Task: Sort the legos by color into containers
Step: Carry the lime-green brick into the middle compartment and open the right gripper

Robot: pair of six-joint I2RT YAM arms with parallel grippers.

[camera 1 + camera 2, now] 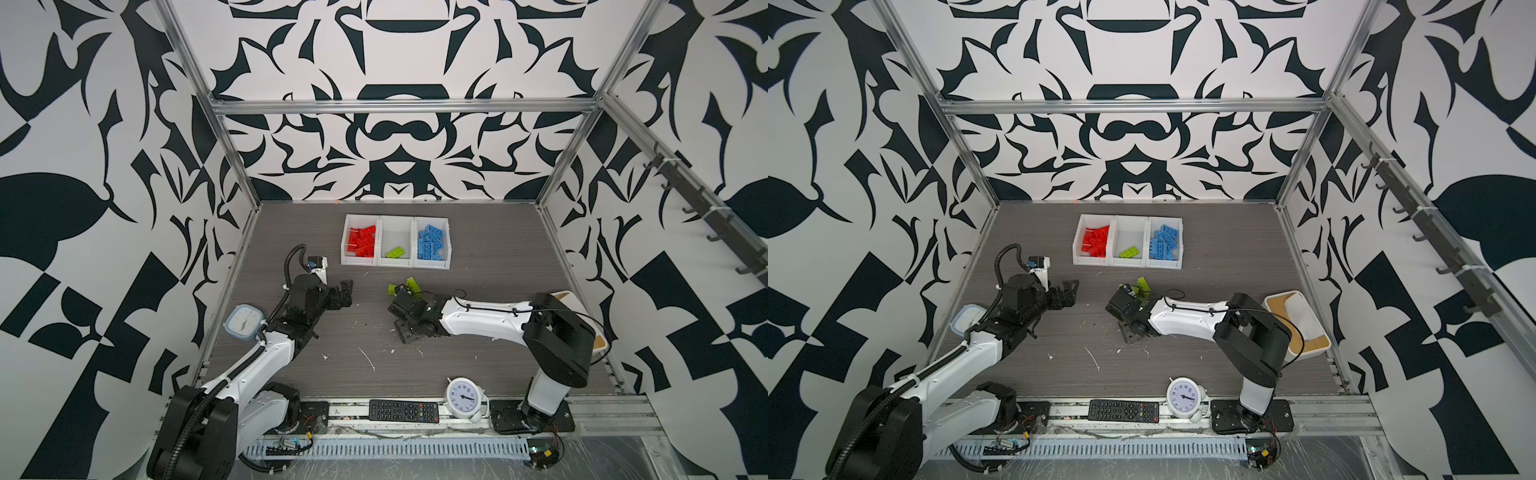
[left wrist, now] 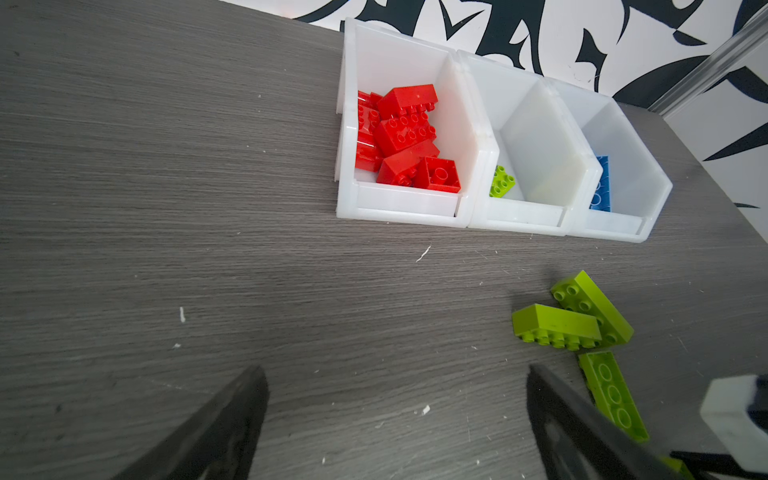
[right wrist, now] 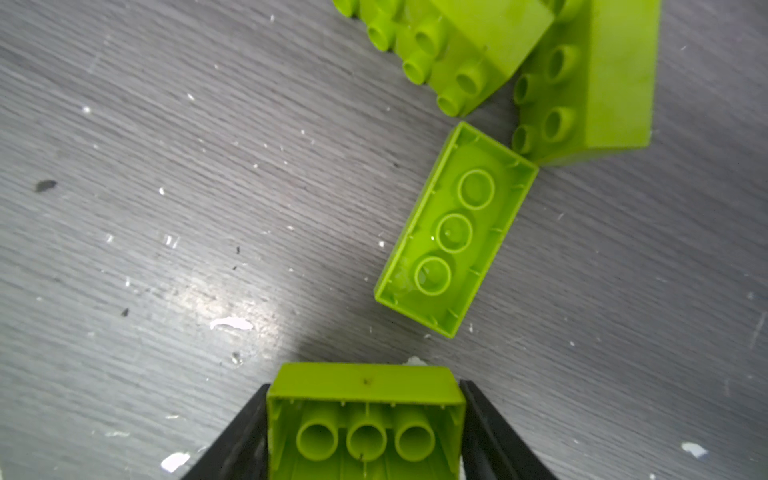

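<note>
Right wrist view: my right pincer (image 3: 363, 384) grips a lime brick (image 3: 365, 415) by its short ends, long axis spanning the jaws, hollow underside toward the camera. My left pincer (image 2: 395, 370) gapes wide, empty.

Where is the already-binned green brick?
In both top views the green brick lies in the middle container, near its front wall, between the red-filled container on the left and the blue-filled container.

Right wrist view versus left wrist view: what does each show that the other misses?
Right wrist only: the right end effector clamping a green brick, hollow underside showing. Left wrist only: the containers holding red legos, one green lego and blue legos, plus the open left end effector. Both: three loose green bricks on the table.
</note>
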